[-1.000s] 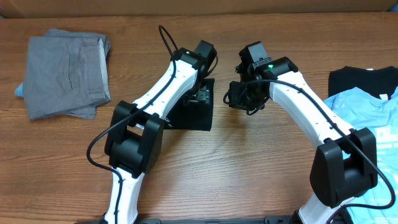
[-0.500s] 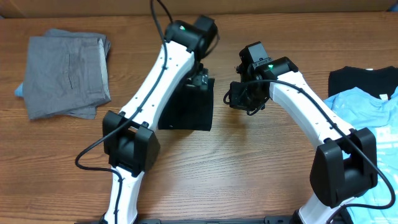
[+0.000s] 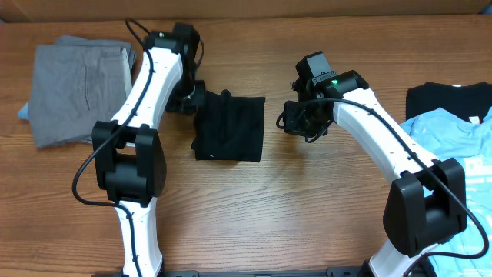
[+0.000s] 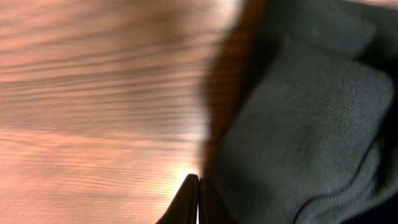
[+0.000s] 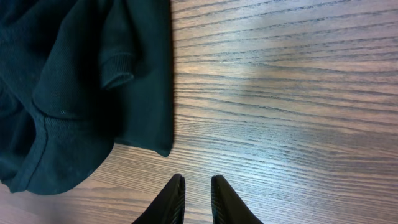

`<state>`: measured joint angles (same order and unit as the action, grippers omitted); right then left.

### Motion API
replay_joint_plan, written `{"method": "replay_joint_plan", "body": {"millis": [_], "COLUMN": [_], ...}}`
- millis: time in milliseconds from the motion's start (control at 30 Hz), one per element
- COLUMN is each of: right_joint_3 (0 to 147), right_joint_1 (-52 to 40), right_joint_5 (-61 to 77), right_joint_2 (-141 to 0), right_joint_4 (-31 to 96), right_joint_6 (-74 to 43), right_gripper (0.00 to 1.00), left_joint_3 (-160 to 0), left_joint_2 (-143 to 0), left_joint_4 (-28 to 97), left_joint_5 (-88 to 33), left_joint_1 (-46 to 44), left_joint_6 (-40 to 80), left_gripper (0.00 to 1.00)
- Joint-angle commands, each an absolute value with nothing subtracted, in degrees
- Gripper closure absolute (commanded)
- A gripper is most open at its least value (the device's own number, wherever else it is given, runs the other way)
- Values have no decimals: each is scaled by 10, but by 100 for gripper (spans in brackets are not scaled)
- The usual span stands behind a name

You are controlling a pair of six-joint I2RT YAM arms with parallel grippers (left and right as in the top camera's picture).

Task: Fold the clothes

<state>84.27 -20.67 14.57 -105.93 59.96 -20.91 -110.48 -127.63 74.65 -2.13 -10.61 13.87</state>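
From above, the black shirt (image 3: 231, 129) lies folded mid-table (image 3: 307, 208), nearly square with no clear long axis. Its rumpled corner meets the left gripper (image 3: 191, 98). Bare wood lies in front. The grey pile (image 3: 81, 92) sits well left, and the light blue shirt (image 3: 446, 135) is cropped at the right.

The left wrist view is blurred, with fingertips (image 4: 189, 199) pressed together at the cloth's edge.

In the right wrist view, the right gripper's fingers (image 5: 171, 199) stand narrowly apart over wood, beside the hem.
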Motion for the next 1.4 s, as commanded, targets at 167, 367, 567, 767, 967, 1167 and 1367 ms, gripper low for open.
{"method": "replay_joint_plan", "body": {"millis": [167,367,567,767,967,1167,1367], "right_joint_3": [845,845,845,845,845,845,845], "right_joint_1": [-204,-204,-204,-197,-175,-144,-164], "right_joint_5": [140,139,134,121,120,215,317], "right_joint_2": [-1058,-1058,-1058,-1058,-1058,-1058,-1058], "right_joint_4": [598,598,599,598,606,614,644], "right_joint_6": [-206,-206,-206,-205,-218,-143,-15], "right_gripper": [82,82,82,82,83,75,62], "left_joint_3": [-1018,-1036,-1038,-1042,-1042,-1045,-1090], "left_joint_2": [-1278,-1272,-1272,-1269,-1269,-1268,-1264], "left_joint_4": [678,647,647,640,552,532,619], "left_joint_5": [-343,-392,-388,-391,-431,-399,-305], "left_joint_1": [-140,-172,-178,-168,-182,-223,-181], "left_joint_6": [46,62,69,75,91,108,122], "left_gripper": [96,96,96,96,96,96,91]}}
